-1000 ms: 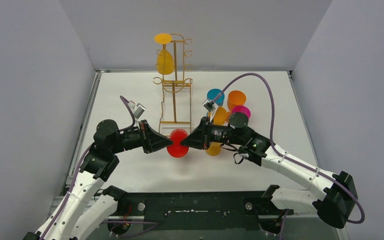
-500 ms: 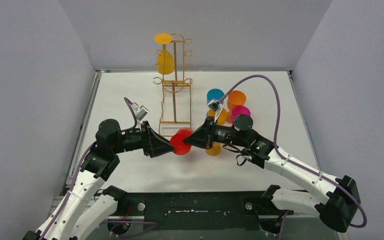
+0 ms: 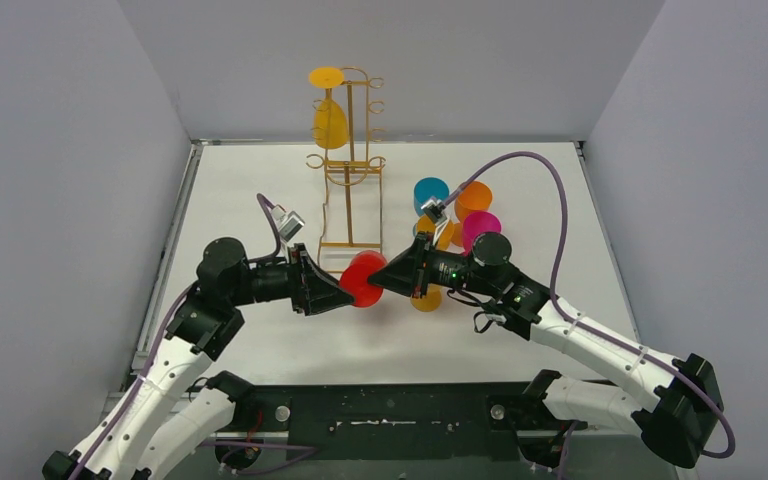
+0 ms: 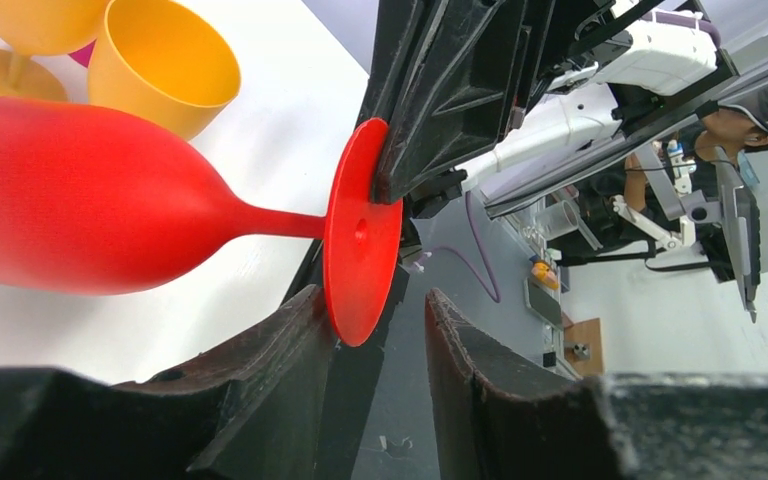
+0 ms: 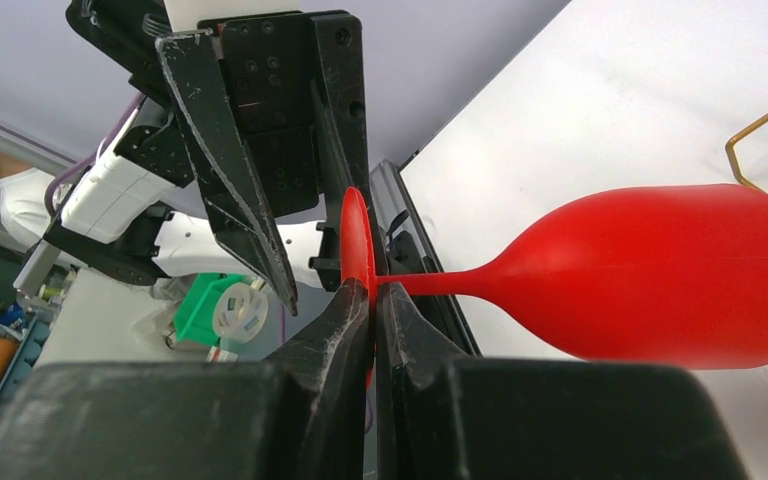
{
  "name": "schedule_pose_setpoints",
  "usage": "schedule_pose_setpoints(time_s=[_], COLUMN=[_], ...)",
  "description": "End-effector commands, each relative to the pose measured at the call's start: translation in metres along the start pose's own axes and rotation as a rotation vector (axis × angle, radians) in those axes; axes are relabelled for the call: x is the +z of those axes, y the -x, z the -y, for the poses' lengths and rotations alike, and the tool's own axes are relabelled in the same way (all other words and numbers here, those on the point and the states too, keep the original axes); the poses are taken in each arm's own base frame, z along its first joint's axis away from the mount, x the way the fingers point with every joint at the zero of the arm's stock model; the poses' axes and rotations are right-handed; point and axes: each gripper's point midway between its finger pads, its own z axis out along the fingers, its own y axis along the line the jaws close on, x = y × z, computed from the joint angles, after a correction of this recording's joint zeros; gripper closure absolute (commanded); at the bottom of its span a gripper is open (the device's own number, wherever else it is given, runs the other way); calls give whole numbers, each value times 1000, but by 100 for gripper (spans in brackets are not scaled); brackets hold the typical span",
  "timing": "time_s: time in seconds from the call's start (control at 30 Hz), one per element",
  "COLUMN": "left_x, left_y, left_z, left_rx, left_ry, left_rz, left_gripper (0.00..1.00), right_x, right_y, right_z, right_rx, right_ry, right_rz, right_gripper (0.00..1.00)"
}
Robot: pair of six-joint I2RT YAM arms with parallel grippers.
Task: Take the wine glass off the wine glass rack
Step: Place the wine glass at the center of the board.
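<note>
Low centre, the right gripper (image 5: pixel 372 292) is pinched tight on the foot of the one red wine glass (image 5: pixel 660 270), held foot-up at a slant above the table (image 3: pixel 260 180). The left gripper (image 4: pixel 372 305) faces it with fingers spread, the foot's rim just beside one finger. Right of centre stand a teal cup (image 3: pixel 429 190), an orange cup (image 3: pixel 474 197) and a magenta cup (image 3: pixel 482 223). There are also yellow-orange vessels (image 3: pixel 441 233), partly hidden and uncountable. Upper centre, the one wine glass rack (image 3: pixel 351 150) carries one yellow wine glass (image 3: pixel 329 125), hung foot-up.

One gold wire wine glass rack (image 3: pixel 352 180), two plastic stemmed glasses, yellow wine glass (image 3: pixel 329 125) and red wine glass (image 3: pixel 362 280), three round tumblers, teal cup (image 3: pixel 428 188), orange cup (image 3: pixel 475 196), magenta cup (image 3: pixel 480 222), more yellow-orange pieces (image 3: pixel 426 300), count unclear.
</note>
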Motion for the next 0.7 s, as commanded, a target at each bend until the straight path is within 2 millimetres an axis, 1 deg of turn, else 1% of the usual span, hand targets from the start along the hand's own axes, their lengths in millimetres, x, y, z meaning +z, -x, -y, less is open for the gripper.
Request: schedule_pose_setpoints(time_s=[0.0,0.13,0.27,0.4,0.47,0.57,0.6,0.67], left_x=[7,13,18,21,24,26,26,25], left_y=[7,3,-4,-2,2,5,5,5], left_z=[6,7,5,7,8,7,6,7], left_rx=[34,41,44,46,36,27,26,31], left_ry=[-23,-25,-9,-8,-22,-22,-18,-20], left_rz=[26,23,-5,19,45,73,77,84], left_gripper=[66,73,78,88,93,94,92,85], right_x=[-3,-3,-3,-3,-2,-2,-2,-3], right_y=[21,22,24,22,20,18,18,18], right_z=[-18,-20,-21,-23,-18,-17,-17,-16], right_rx=[-59,-63,-69,-69,-64,-62,-61,-66], right_ry=[60,77,81,90,74,73,74,72], right_rz=[89,96,100,94,91,86,85,86], right_gripper=[100,100,100,100,100,100,100,100])
